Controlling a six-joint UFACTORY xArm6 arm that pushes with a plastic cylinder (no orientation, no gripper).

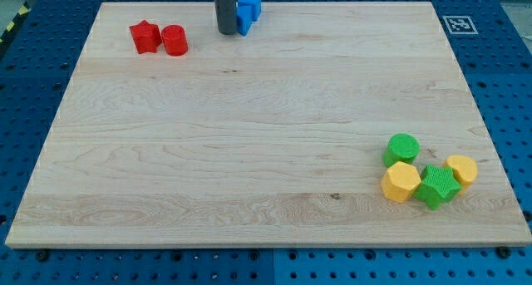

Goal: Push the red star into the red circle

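Observation:
The red star (145, 36) lies near the board's top left, touching the red circle (174, 41) on its right side. My tip (226, 32) is at the top middle of the board, to the right of the red circle with a gap between them. The tip stands against the left side of a blue block (247, 11), whose shape I cannot make out because the rod hides part of it.
At the view's bottom right, a green circle (402, 149), a yellow hexagon (401, 182), a green star (437, 186) and a yellow block (462, 169) sit clustered together. The wooden board (249, 135) lies on a blue pegboard, with a marker tag (458, 24) at its top right.

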